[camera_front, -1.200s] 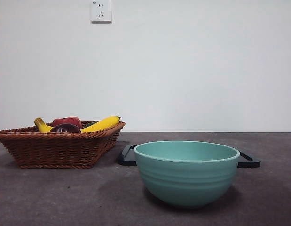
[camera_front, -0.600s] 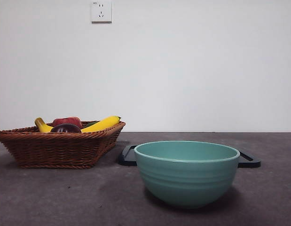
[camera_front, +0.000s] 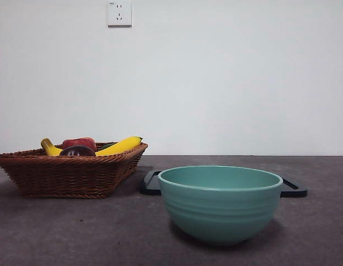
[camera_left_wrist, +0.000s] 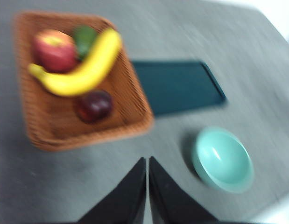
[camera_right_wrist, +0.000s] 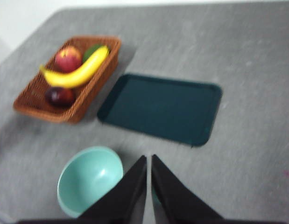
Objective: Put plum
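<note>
While both fingers pairs press closed, empty, plum (camera_left_wrist: 95, 105) sits in basket (camera_left_wrist: 135, 109).

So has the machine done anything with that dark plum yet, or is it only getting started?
Only getting started. Nothing looks done: the plum lies in the wicker basket beside the banana and red apple. Nothing is in hand: the left gripper and right gripper are both shut, empty, above the table. Left: grasp the plum and put it down; the pictures don't show where.

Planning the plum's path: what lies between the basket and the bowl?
Only bare table between the basket and the bowl, as the right wrist view shows; the tray sits off to the side.
</note>
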Motion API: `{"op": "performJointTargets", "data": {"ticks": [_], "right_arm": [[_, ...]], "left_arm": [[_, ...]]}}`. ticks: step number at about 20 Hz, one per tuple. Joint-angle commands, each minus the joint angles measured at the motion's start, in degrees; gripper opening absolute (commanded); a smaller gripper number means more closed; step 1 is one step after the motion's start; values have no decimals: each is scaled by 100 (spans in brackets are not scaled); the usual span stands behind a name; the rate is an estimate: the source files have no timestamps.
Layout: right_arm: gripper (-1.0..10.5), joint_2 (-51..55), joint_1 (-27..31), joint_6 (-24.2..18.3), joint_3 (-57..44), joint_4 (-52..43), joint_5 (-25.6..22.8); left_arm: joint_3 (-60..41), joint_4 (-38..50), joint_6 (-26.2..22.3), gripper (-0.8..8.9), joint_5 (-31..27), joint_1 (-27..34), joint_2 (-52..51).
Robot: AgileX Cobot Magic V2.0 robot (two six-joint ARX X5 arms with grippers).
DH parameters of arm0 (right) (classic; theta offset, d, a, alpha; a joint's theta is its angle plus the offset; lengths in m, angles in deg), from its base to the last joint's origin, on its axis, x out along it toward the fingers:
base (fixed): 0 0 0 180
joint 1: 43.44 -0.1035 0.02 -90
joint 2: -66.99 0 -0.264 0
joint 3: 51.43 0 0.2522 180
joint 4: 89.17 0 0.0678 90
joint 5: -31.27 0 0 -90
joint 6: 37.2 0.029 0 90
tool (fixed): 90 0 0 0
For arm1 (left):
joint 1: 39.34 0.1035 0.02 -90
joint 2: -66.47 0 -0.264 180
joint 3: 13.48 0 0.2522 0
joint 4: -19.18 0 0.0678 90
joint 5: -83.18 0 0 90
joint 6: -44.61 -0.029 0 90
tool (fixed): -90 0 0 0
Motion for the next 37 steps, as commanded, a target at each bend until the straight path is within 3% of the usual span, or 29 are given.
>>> {"op": "performJointTargets", "data": {"ticks": [1, 9, 11, 14, 17, 23, 29, 37], "right_arm": [[5, -319, -138, -494, 308, 378, 109], [5, -623, -442, -634, 411, 656, 107], [53, -619, -442, -627, 411, 656, 107], [358, -621, -442, -562, 411, 636, 109], [399, -621, -442, -522, 411, 634, 107], [399, -621, -442, -483, 411, 634, 109], [399, -621, -442, -466, 411, 632, 109], [399, -621, -442, -461, 411, 632, 107]], "left_arm": [[343, -361, -682, 9, 210, -125, 197], [396, -535, -772, 17, 212, -330, 286], [396, -501, -763, 149, 212, -330, 286], [396, -498, -706, 374, 210, -330, 286], [396, -498, -654, 476, 201, -330, 286], [396, -450, -483, 469, 184, -330, 330], [420, 181, 33, 468, -13, -382, 809], [1298, 448, 114, 465, -1364, -1051, 2706]]}}
